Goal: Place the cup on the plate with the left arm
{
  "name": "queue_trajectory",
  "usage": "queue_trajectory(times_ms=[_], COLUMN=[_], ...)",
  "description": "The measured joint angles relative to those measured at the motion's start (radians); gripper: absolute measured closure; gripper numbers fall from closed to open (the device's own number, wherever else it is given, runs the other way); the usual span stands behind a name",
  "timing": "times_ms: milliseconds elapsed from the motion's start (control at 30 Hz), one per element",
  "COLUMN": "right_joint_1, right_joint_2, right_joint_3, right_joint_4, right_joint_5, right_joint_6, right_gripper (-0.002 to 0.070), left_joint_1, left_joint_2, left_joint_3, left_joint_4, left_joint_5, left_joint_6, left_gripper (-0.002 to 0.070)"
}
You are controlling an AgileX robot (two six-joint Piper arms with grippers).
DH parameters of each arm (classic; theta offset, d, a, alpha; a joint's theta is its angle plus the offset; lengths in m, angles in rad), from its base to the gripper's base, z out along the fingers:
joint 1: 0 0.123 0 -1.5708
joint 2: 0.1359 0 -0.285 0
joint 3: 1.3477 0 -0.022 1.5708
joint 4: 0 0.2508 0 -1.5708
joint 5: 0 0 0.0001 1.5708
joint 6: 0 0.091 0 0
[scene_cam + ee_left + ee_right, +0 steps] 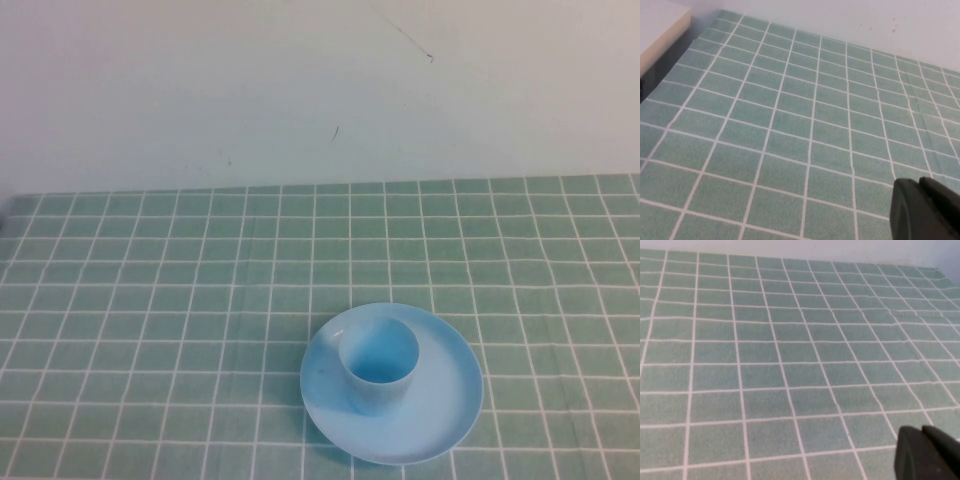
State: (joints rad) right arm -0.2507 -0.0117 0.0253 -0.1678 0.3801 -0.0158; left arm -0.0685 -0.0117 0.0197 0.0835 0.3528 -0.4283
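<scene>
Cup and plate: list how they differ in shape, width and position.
The cup is tall and tapered with an open mouth; the plate is flat with a shallow rim. The plate is far wider than the cup. The cup stands upright on the plate, toward its left side; the plate lies on the checked cloth. Both are light blue. Neither gripper touches them; only a dark corner shows in each wrist view.

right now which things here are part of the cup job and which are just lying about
Job:
- cup, upright on the plate
- plate
- left gripper, over bare cloth, away from both

Just there:
- right gripper, over bare cloth
- checked tablecloth
- white wall
</scene>
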Motion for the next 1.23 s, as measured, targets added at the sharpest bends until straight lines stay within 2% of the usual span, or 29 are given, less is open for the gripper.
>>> queue_trajectory(times_ms=[767,900,1033,1233], right_joint_1=[0.000,0.000,0.000,0.000], right_joint_2=[0.000,0.000,0.000,0.000], right_joint_3=[0.002,0.002,0.002,0.003], right_joint_4=[-0.128,-0.132,-0.117,-0.117], right_joint_5=[-0.032,-0.143,-0.296,-0.625], right_joint_6=[0.000,0.005,0.080,0.072], right_gripper=[0.0678,0.0678,0.0678,0.0678], left_joint_1=[0.000,0.000,0.000,0.000], left_joint_2=[0.000,0.000,0.000,0.000], left_joint_3=[0.000,0.000,0.000,0.000], left_joint_4=[0.000,0.000,-0.002,-0.002], left_joint_5=[0.000,0.000,0.000,0.000], left_joint_6=[0.000,0.000,0.000,0.000], left_gripper=[0.0678,0.0678,0.0678,0.0678])
